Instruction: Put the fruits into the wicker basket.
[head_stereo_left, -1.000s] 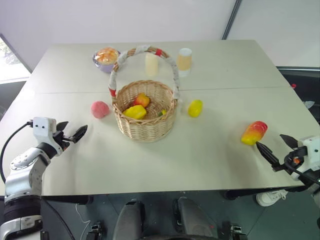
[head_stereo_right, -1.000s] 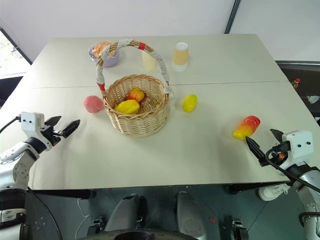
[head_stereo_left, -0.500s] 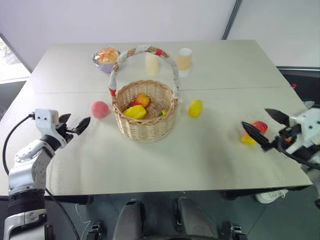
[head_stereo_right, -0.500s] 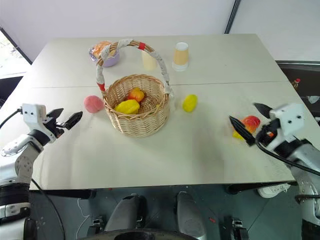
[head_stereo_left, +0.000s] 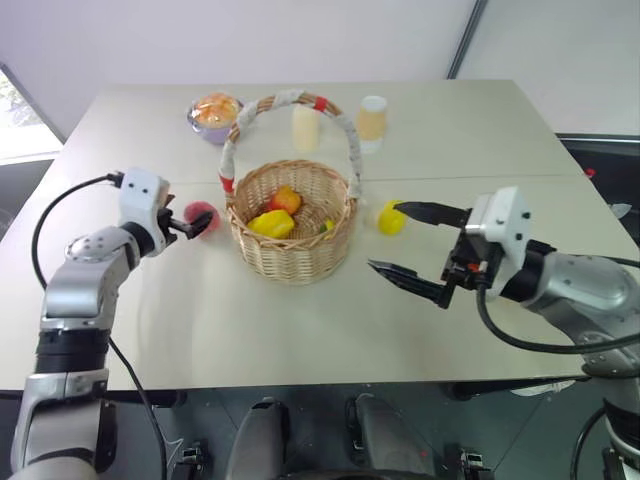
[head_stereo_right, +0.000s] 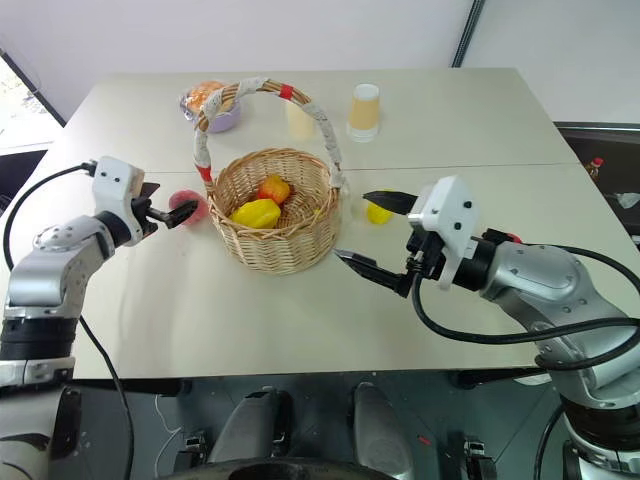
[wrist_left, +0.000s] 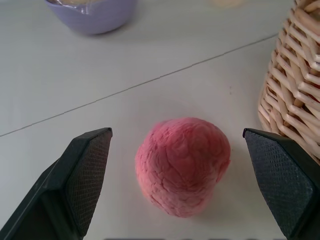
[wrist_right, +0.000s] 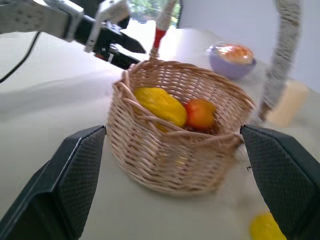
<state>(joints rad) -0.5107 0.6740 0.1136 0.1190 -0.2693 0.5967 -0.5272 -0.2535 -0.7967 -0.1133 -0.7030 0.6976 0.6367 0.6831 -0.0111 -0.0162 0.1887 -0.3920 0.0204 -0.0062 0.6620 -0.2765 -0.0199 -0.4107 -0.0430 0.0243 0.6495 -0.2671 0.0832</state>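
Straight ahead of the left gripper (wrist_left: 175, 195), between its wide-spread black fingers and untouched, the round pink-red toy peach (wrist_left: 182, 164) sat on the table just beside the tan wicker basket (wrist_left: 295, 75).

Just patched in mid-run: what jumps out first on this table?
The wicker basket at mid-table, arched handle up, with yellow and red-orange fruits inside. The left gripper has its fingers wide open on either side of the pink peach, which lies on the table just beside the basket. The right gripper, also open, hangs on the basket's other side near the lemon.
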